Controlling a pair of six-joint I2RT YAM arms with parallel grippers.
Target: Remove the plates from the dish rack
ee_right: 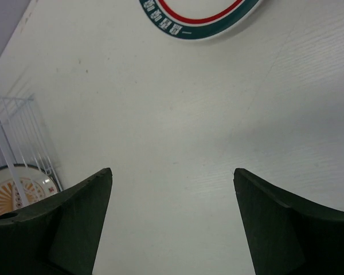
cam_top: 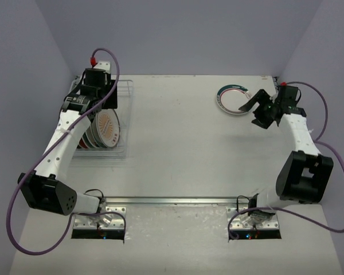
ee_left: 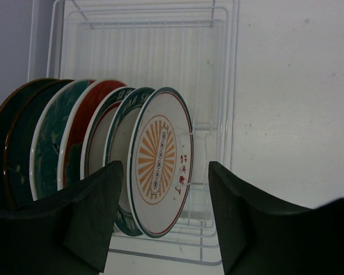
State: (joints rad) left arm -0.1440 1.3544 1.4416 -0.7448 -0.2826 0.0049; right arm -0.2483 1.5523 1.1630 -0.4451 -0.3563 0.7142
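The dish rack [ee_left: 218, 69] is white wire and holds several plates standing on edge. Foremost is the small white plate with the orange sunburst [ee_left: 160, 172]. Behind it stand a green-rimmed white plate [ee_left: 123, 126], a red one [ee_left: 89, 120], a teal one [ee_left: 49, 143] and dark ones [ee_left: 11, 149]. My left gripper [ee_left: 163, 166] hangs open over the rack, and the sunburst plate's lower edge shows between its fingers, untouched. A green-rimmed plate with a red ring [cam_top: 234, 100] lies flat on the table at the far right. My right gripper [cam_top: 250, 114] stands open and empty just beside it.
In the top view the rack [cam_top: 125, 123] sits at the far left, close to the purple side wall. The right wrist view shows the flat plate [ee_right: 200, 17] ahead and the rack [ee_right: 20, 129] off to the left. A metal rail [cam_top: 172, 200] runs along the near edge.
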